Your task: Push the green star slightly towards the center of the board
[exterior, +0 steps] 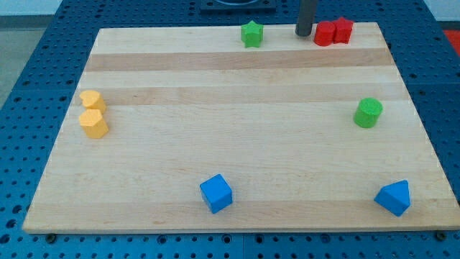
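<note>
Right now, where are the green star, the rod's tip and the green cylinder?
green star (251, 34), camera view, centre of its top face.
my tip (304, 34), camera view, the rod's very end, between star and red blocks.
green cylinder (369, 111), camera view, its top face.

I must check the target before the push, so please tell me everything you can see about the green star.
The green star is a small, solid block of bright green, matte like plastic or painted wood, with short blunt points. It lies flat on the wooden board, near the view's top edge, a little right of the middle. Nothing touches it. My tip stands apart to its right, beside the two red blocks.
</note>
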Tool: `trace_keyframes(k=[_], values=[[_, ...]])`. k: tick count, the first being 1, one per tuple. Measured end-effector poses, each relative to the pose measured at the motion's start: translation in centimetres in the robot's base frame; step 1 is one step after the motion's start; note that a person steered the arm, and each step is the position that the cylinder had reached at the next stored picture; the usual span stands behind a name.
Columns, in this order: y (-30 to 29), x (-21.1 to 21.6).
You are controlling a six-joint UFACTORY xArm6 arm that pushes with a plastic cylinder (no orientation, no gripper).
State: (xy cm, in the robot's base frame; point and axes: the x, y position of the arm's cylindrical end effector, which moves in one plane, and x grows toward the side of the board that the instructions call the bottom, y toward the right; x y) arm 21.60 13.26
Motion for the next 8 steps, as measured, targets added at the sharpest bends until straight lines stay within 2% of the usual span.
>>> trace_keyframes(k=[2,6,7,8], values=[[-4.3,-2.4],[-7.8,1.5],[-8.8,-1.6],[-11.0,-2.3]])
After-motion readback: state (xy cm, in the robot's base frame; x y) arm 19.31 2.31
